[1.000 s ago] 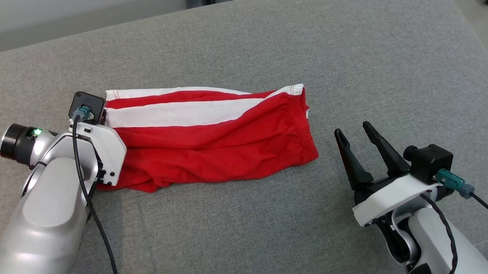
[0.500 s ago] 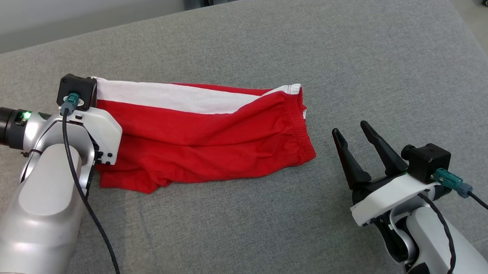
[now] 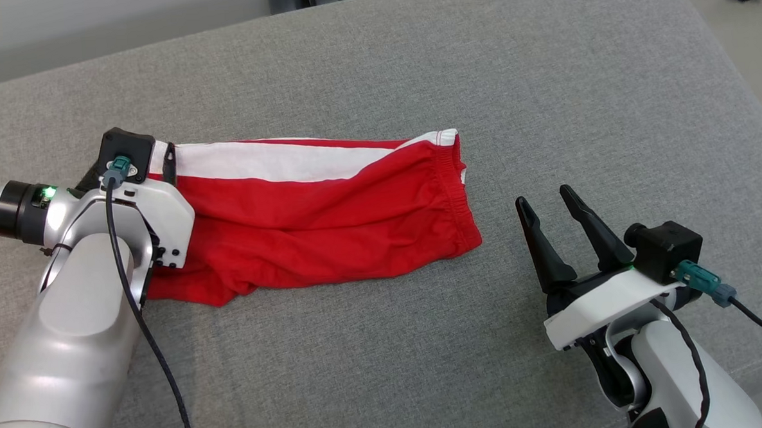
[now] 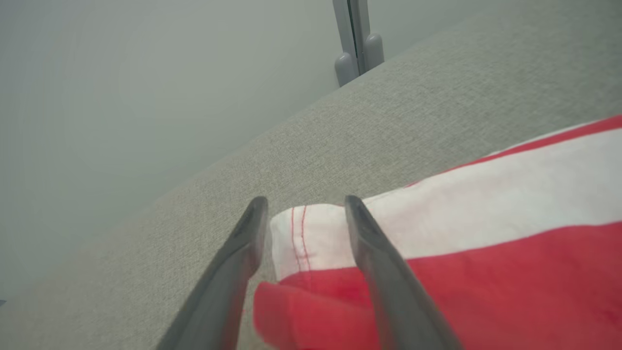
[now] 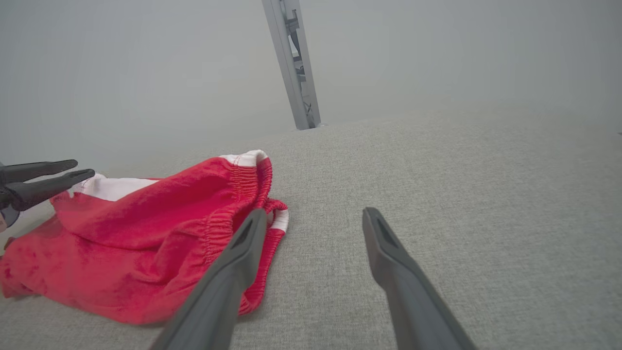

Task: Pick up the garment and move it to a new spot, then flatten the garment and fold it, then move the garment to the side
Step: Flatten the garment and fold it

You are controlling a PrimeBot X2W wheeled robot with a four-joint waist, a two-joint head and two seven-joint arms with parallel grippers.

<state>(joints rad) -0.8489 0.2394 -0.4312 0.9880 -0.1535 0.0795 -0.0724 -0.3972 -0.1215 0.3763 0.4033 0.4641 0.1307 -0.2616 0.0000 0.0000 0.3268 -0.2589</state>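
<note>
Lying lengthwise on a grey cushion [image 3: 413, 77], a red garment [image 3: 317, 223] with 1 white stripe [image 3: 276, 162] along its far edge stretches left to right in the head view. Its gathered waistband [image 3: 454, 191] forms the right end.

The left gripper [image 4: 303, 203] sits at the garment's far left corner. In the left wrist view its 2 fingers [image 4: 243, 253] stand parted, and the white stitched corner lies between them, not pinched. The finger on that view's right crosses over the cloth. The other runs just beside the hem.

The right gripper [image 3: 545, 196] hovers over bare cushion to the right of the waistband, near it but apart, fingers spread wide and holding nothing. In the right wrist view 1 of its fingers lines up in front of the waistband's edge.

A metal post [image 5: 291, 63] rises beyond the cushion's far edge.
</note>
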